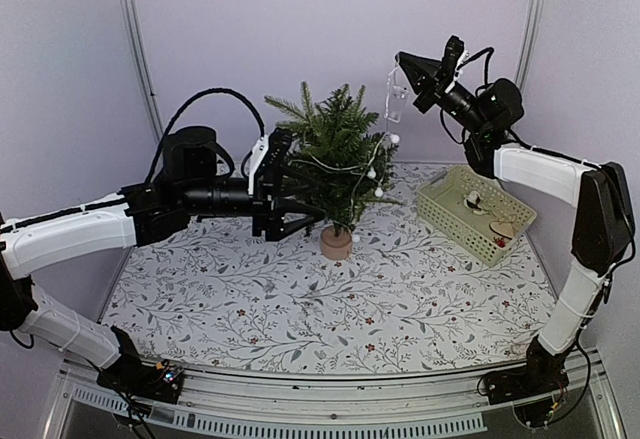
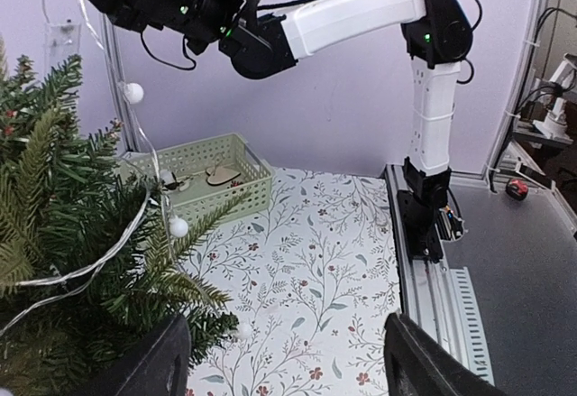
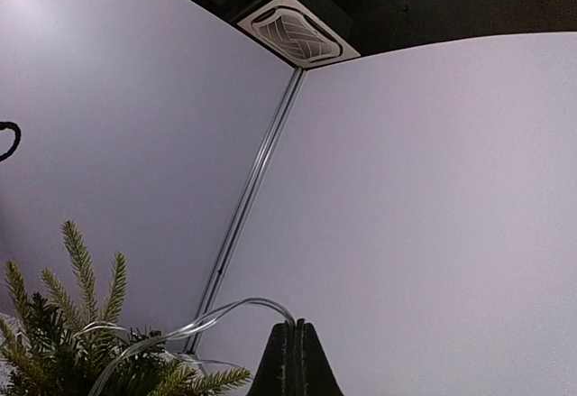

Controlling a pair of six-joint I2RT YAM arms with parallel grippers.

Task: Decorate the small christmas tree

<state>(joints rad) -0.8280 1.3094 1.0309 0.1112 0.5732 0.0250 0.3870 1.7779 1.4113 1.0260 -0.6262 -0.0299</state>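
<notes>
Miniature fir, the small christmas tree (image 1: 335, 149), stands upright on a round tan base (image 1: 336, 243), directly in front of the left pincer (image 1: 303, 197). That pincer is spread wide and grips nothing. In its wrist view the floral tablecloth (image 2: 315, 270) shows between its fingers (image 2: 149, 360), and tree branches hang over the left-hand one.

A light string (image 1: 395, 139) of clear wire with white balls is draped over the side of the tree nearest the right pincer (image 1: 402, 62) and rises to it. That pincer sits high, above and to one side of the treetop, closed tight on the wire. Its wrist view shows the wire running into the shut fingertips (image 3: 284, 369). A small clear box (image 1: 393, 111) hangs on the string just below that pincer.

Lower down on the right pincer's side, well apart from the tree, a pale green slotted basket (image 1: 450, 229) rests on the tablecloth. Inside lie flat tan wooden shapes (image 1: 505, 227) and a small white piece (image 1: 472, 199). They are too small to make out.
</notes>
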